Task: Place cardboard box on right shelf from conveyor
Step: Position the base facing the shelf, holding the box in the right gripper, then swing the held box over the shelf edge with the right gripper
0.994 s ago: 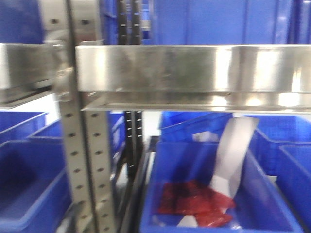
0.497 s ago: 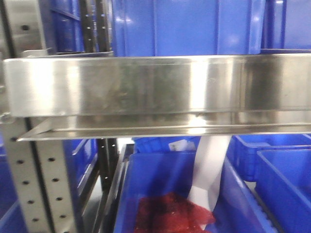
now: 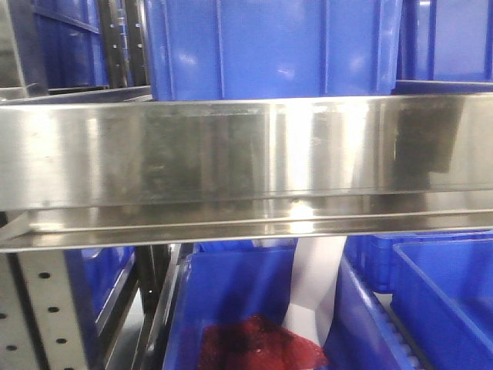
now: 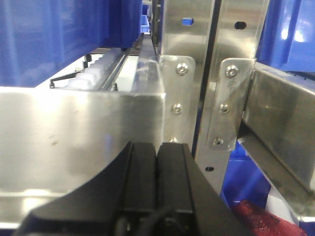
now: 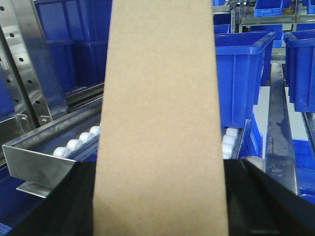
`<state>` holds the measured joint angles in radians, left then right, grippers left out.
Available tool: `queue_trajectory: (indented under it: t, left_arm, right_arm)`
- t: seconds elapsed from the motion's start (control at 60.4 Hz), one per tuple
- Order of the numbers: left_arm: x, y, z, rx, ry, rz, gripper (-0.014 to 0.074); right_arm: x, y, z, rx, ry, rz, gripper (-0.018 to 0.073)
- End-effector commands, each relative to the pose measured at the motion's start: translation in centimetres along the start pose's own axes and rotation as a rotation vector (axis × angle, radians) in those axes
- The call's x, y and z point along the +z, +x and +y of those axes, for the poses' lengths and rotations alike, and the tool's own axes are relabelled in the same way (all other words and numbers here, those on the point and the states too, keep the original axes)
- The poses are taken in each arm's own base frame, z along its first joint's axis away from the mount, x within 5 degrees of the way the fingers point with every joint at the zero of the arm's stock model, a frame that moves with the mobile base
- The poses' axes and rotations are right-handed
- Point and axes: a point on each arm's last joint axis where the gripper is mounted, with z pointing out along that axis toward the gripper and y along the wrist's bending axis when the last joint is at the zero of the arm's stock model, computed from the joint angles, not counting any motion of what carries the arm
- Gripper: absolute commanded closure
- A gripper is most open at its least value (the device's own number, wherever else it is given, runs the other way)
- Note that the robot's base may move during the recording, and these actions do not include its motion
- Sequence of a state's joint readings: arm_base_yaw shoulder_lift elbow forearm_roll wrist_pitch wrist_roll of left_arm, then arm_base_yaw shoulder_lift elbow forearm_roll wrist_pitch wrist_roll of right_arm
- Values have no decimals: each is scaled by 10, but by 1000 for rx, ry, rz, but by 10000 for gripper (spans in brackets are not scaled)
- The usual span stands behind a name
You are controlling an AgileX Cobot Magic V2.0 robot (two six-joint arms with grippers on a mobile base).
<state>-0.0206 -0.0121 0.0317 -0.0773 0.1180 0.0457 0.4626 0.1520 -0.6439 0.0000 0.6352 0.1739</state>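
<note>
The tan cardboard box (image 5: 160, 113) fills the middle of the right wrist view, standing up between the black fingers (image 5: 59, 201) of my right gripper (image 5: 160, 206), which is shut on its sides. Beyond the box runs a steel shelf with white rollers (image 5: 74, 145). The right shelf's shiny stainless front lip (image 3: 246, 154) spans the whole front view, close up. My left gripper (image 4: 157, 162) is shut with nothing in it, its fingertips close to a steel shelf lip (image 4: 74, 137) next to the perforated uprights (image 4: 231, 88). The conveyor is out of view.
Blue bins (image 3: 269, 46) stand on the shelf above the lip. Below it, a blue bin (image 3: 231, 301) holds red bags (image 3: 254, 347) and a white strip (image 3: 316, 285). More blue bins (image 5: 246, 73) stand behind the box on the right. A perforated upright (image 3: 46, 316) is at lower left.
The front view has shifted right and closer: the shelf lip now spans the whole frame, and the upright has slid to the left edge.
</note>
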Motion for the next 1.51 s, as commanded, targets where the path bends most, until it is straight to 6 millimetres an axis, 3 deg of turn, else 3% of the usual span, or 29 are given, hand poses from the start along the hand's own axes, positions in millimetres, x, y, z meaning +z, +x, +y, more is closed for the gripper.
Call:
queue_trajectory:
  t: [0.0,0.63,0.795,1.027,1.259,1.375,1.491]
  left_arm:
    - [-1,-6,0,-6,-3,-91,713]
    - [-1,-6,0,-6,-3,-91,712]
    - [-1,-6,0,-6,-3,-91,713]
    - [-1,-6,0,-6,-3,-91,713]
    - [-1,-6,0,-6,-3,-91,713]
    - [-1,-6,0,-6,-3,-91,713]
    - [-1,-6,0,-6,-3,-91,712]
  right_arm:
    - [-2,-16,3,-11,-15,-113,433]
    - [-1,-17,3,-11,-17,-125,433]
    - [11,-27,5,-13,-22,-155,433]
    - [59,-61,10,-183,0,-98,433]
    - [126,-99,16,-546,9,-4,433]
    - [153,-109,18,-706,2,32,433]
    - [183,-104,21,-878,-37,88,433]
